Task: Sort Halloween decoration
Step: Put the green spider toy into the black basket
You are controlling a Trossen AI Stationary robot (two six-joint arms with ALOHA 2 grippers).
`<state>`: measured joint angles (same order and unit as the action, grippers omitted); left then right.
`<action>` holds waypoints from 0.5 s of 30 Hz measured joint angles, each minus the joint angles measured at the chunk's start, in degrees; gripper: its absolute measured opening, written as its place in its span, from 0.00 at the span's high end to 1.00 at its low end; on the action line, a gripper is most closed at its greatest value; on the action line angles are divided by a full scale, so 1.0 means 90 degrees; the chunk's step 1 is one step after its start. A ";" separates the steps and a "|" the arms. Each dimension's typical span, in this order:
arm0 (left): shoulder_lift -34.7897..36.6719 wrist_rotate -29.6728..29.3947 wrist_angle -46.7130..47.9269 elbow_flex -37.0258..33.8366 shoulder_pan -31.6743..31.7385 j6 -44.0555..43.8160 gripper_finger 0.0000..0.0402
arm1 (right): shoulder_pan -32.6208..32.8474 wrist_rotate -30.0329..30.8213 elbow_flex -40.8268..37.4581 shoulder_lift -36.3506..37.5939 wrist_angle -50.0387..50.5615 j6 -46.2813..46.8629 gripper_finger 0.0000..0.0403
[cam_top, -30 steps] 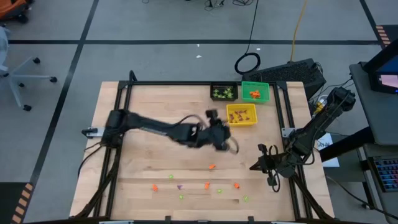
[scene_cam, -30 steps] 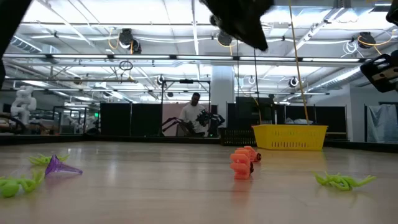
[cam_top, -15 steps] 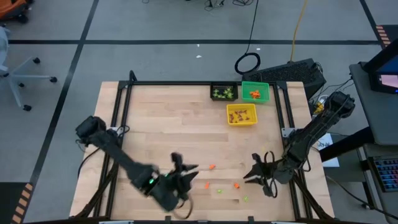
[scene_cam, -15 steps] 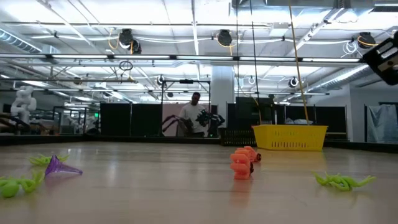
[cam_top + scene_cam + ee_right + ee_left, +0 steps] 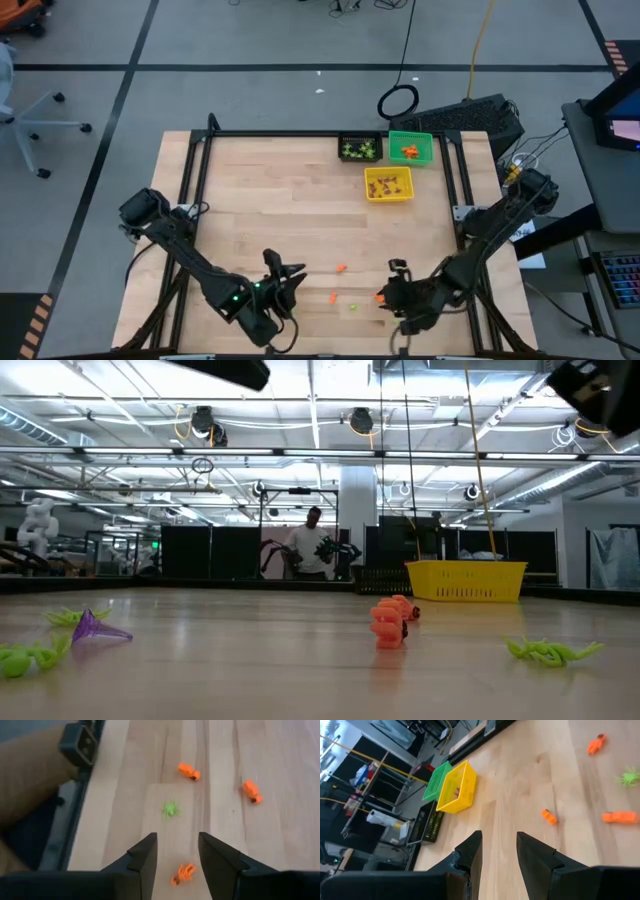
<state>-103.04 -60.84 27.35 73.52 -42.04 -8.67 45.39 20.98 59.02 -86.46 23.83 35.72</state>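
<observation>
— Near the front edge, what do you have?

— My right gripper (image 5: 175, 851) has come in from the table's right side, its jaws parting, an orange trinket (image 5: 183, 874) between the tips. Nothing held.

— And the left?

— My left gripper (image 5: 498, 851) has swung away from the yellow bin (image 5: 388, 185) to the front, jaws a narrow gap, empty, so probably a drop-off is done. Other trinkets, orange (image 5: 341, 268) and green (image 5: 351, 307), wait on the table (image 5: 240, 200).

— Next?

— I think the right one grabs.
</observation>
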 joint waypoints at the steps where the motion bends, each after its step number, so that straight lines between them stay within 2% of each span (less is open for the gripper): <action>1: 0.0002 0.0037 0.0000 -0.0038 0.0040 0.0000 0.71 | -0.0069 -0.0009 0.0176 -0.0171 0.0117 -0.0037 0.67; 3: 0.0000 0.0088 0.0005 -0.0116 0.0084 0.0000 0.71 | -0.0216 -0.0066 0.0473 -0.0501 0.0352 -0.0165 0.67; 6: 0.0002 0.0093 -0.0085 -0.0236 0.0149 -0.0002 0.71 | -0.0458 -0.0558 0.0791 -0.0989 0.0417 -0.0565 0.67; 15: -0.0002 0.0263 -0.0145 -0.0770 0.0204 -0.0444 0.71 | -0.1057 -0.1509 0.1106 -0.2097 0.0014 -0.1359 0.67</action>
<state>-103.07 -58.48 26.05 66.59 -40.21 -12.66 35.88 7.39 68.97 -105.33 23.96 23.49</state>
